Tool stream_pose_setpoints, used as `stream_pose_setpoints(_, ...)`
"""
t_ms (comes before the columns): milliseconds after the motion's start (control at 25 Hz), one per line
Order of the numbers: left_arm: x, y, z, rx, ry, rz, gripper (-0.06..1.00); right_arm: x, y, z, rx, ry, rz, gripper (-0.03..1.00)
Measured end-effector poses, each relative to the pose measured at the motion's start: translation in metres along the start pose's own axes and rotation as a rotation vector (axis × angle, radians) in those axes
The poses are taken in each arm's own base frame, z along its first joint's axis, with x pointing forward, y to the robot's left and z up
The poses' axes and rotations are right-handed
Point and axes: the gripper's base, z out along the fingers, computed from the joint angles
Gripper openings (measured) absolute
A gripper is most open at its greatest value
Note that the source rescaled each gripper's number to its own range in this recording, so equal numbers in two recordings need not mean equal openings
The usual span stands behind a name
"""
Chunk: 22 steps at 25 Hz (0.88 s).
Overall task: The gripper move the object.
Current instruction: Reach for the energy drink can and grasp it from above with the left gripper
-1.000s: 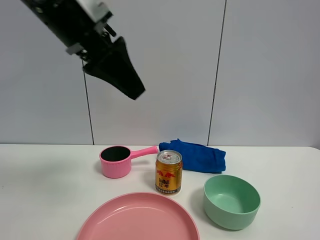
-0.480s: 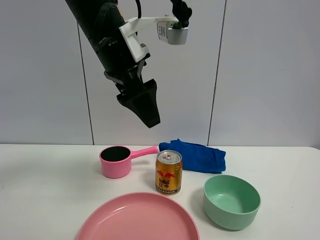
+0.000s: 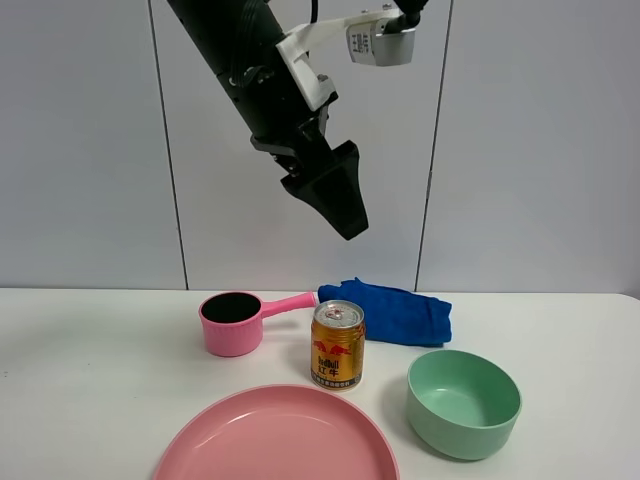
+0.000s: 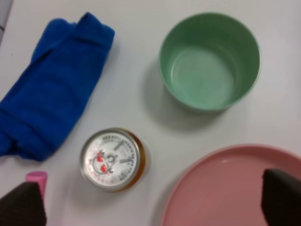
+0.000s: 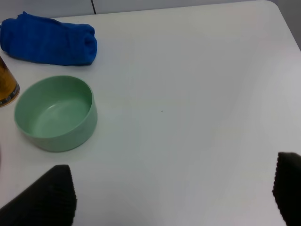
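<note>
White worktop (image 3: 80, 380) carries a pink plate (image 3: 275, 440) and green bowl (image 3: 463, 402) nearest. Behind them the gold can (image 3: 337, 345) stands upright beside a pink cup (image 3: 232, 322), with a blue cloth (image 3: 390, 312) beyond. High above, the left hand (image 3: 345, 215) hangs wide open, holding nothing.

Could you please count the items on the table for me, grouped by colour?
Pink: 2 (handled cup, plate)
Blue: 1 (cloth)
Green: 1 (bowl)
Gold: 1 (can)
Total: 5
</note>
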Motion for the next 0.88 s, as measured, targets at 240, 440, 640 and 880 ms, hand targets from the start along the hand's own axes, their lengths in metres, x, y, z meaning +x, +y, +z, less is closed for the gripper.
stream_pose_setpoints(240, -0.017, 0.008, 0.022, 0.073, 0.05, 0.001, 1.0, 0.0, 0.0, 0.0, 0.0, 0.0, 0.0, 1.0)
stream_pose_setpoints(440, -0.032, 0.002, 0.041, 0.102, 0.048, 0.032, 1.0, 0.0, 0.0, 0.0, 0.0, 0.0, 0.0, 1.0)
stream_pose_setpoints(640, -0.023, -0.002, 0.072, 0.129, 0.132, 0.053, 1.0, 0.0, 0.0, 0.0, 0.0, 0.0, 0.0, 1.0)
stream_pose_setpoints(880, -0.012, 0.005, 0.099, 0.097, 0.182, 0.089, 1.0, 0.0, 0.0, 0.0, 0.0, 0.0, 0.0, 1.0)
